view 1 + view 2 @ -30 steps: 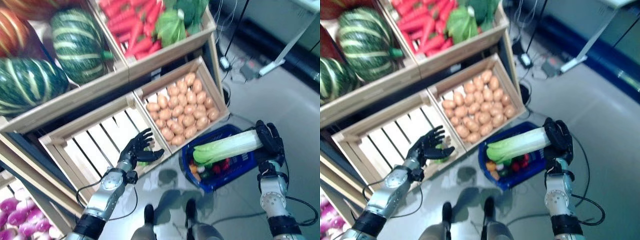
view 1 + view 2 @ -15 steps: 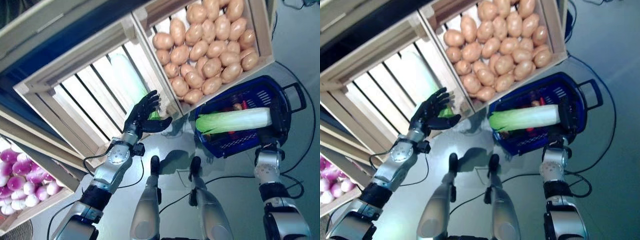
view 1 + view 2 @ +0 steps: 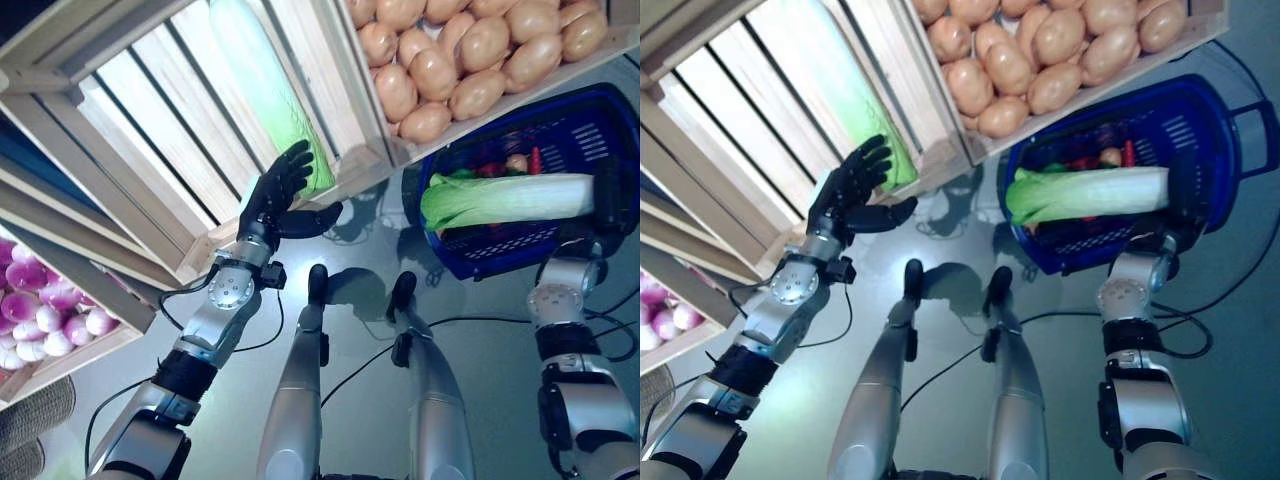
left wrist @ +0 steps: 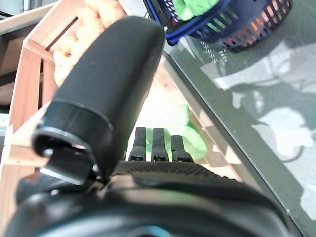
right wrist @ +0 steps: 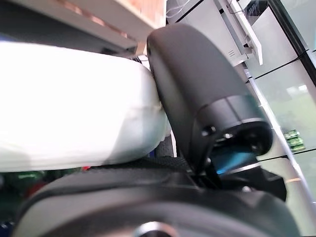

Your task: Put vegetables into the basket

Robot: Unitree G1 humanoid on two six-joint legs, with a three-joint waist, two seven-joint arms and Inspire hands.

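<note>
The slatted crate point(image 3: 150, 110) is the biggest thing, with one long green-white cabbage point(image 3: 265, 85) left lying in it. Beside it, the potato crate point(image 3: 470, 50) overhangs the blue basket point(image 3: 1200, 120) on the floor. The right robot hand point(image 3: 605, 195) is clamped on the white stalk end of a second cabbage point(image 3: 505, 198), held level over the basket above some small red bits. It looks light, stiff at the stalk, soft and bruisable at the leaves; the stalk is the sensible hold. The left robot hand point(image 3: 280, 195) hovers spread by the crate's lip, which could snag it.
</note>
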